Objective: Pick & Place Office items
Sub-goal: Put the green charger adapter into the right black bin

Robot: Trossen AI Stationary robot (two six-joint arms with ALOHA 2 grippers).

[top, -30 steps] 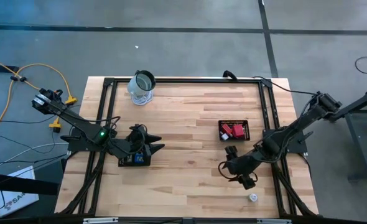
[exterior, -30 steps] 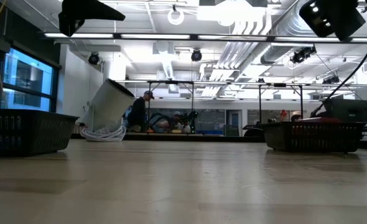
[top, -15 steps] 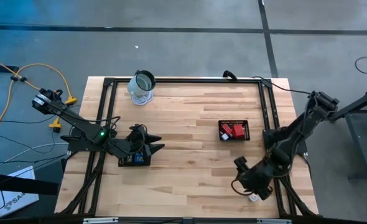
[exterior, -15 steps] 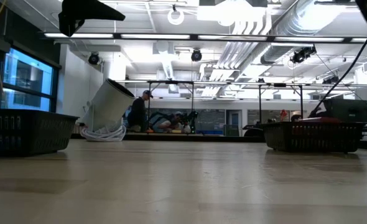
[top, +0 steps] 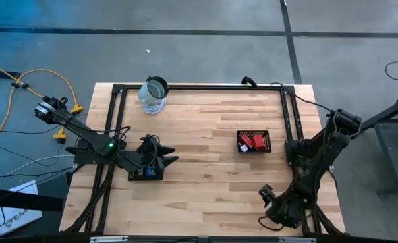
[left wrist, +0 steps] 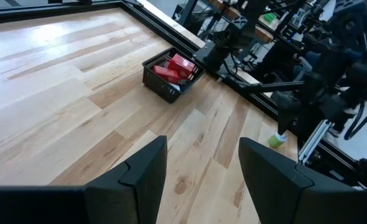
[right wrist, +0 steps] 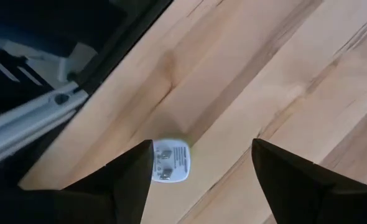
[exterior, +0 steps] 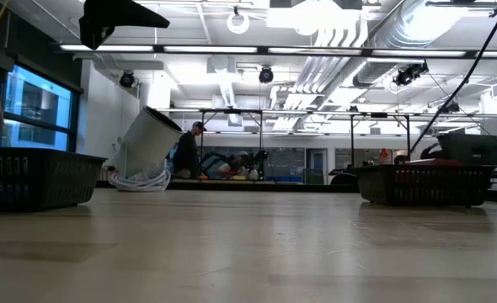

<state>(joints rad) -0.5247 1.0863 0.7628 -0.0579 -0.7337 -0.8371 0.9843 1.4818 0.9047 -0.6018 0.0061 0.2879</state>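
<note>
Wooden table (top: pixel 206 135); left gripper (left wrist: pixel 202 165) open, parked over its tray (top: pixel 145 173). Your right gripper (right wrist: pixel 202 168), fingers wide, hovers above the white round piece (right wrist: pixel 170 161) at the near right edge. Off-centre closing could knock it off.

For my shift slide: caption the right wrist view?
Open right gripper hovers over whitish round piece near the wooden table edge.
</note>
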